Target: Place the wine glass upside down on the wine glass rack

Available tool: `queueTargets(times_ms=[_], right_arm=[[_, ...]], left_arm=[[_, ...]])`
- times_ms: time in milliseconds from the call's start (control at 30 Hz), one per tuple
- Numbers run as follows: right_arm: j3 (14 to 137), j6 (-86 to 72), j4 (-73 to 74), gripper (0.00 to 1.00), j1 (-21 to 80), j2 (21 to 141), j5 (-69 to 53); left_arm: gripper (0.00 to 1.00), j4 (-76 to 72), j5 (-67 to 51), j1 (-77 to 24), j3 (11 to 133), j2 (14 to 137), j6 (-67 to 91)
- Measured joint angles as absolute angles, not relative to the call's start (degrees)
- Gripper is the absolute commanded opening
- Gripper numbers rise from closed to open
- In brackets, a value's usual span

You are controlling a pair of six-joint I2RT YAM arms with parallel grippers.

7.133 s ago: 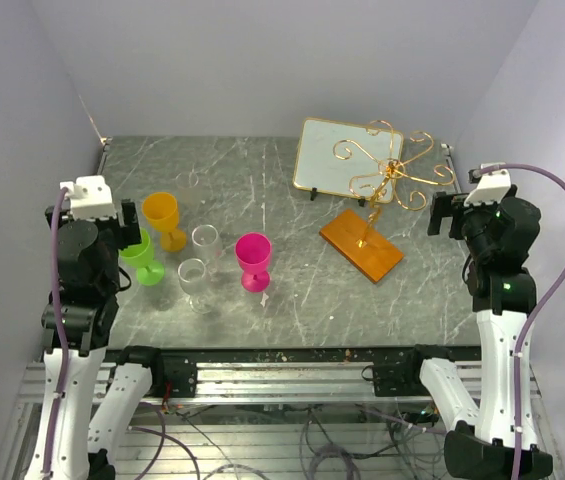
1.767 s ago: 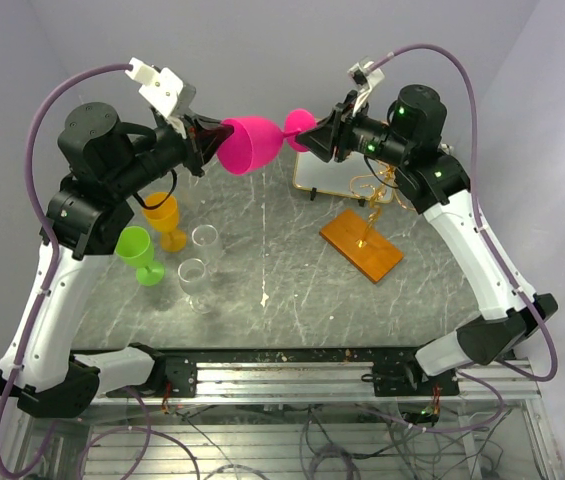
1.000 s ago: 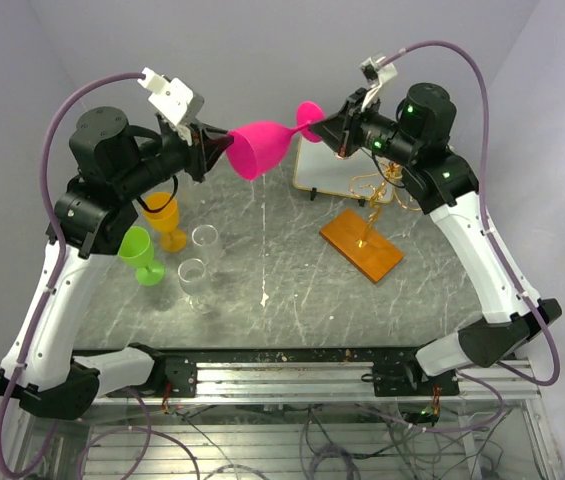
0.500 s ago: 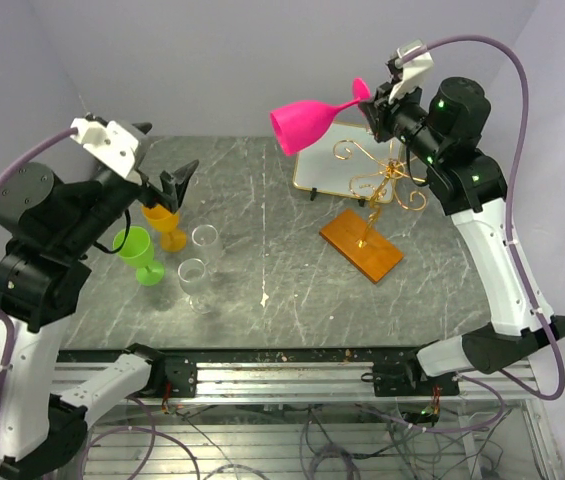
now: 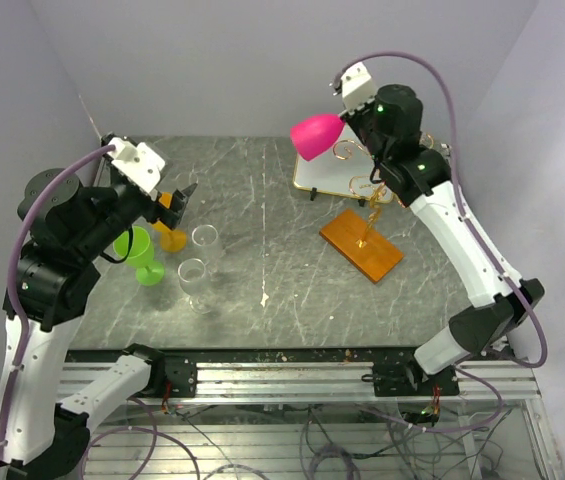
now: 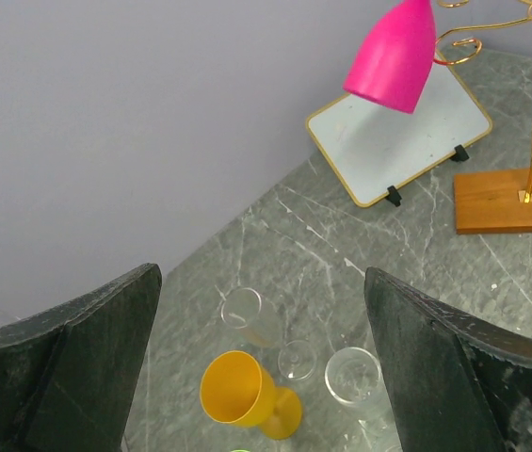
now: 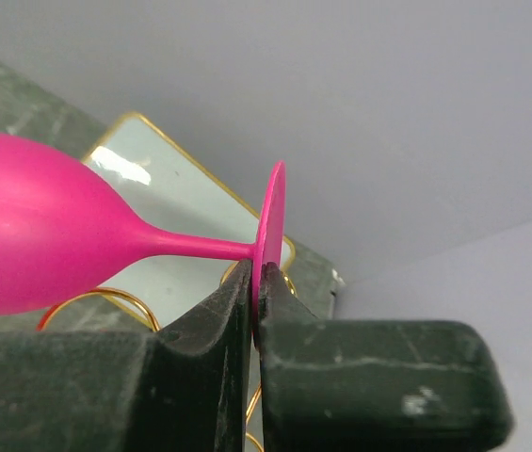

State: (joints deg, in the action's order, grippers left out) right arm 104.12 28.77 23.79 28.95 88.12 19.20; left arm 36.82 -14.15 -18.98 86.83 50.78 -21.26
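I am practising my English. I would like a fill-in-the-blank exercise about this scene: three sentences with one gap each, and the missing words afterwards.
1. The right hand is shut on the foot of the ____ wine glass.
2. The left hand is ____ and holds nothing.
3. Next to the yellow goblet stands a ____ goblet.

Missing words: pink; open; green.

Orange goblet [image 6: 237,388], green goblet [image 5: 137,248], perhaps mirror [image 6: 407,141]
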Motion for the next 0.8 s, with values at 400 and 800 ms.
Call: queueTargets(times_ms=[400,800], right_arm=[[95.07,40.14,19.55,0.0,30.83,90.08,31.62],[92.71,44.01,18.39,0.0,30.81,88.92,35.7]], left_arm=[[1.0,36.91,-16.56,-18.57,86.8,49.8,-22.11],[1.0,37.08,-17.34,-18.52,86.8,50.24,-22.33]])
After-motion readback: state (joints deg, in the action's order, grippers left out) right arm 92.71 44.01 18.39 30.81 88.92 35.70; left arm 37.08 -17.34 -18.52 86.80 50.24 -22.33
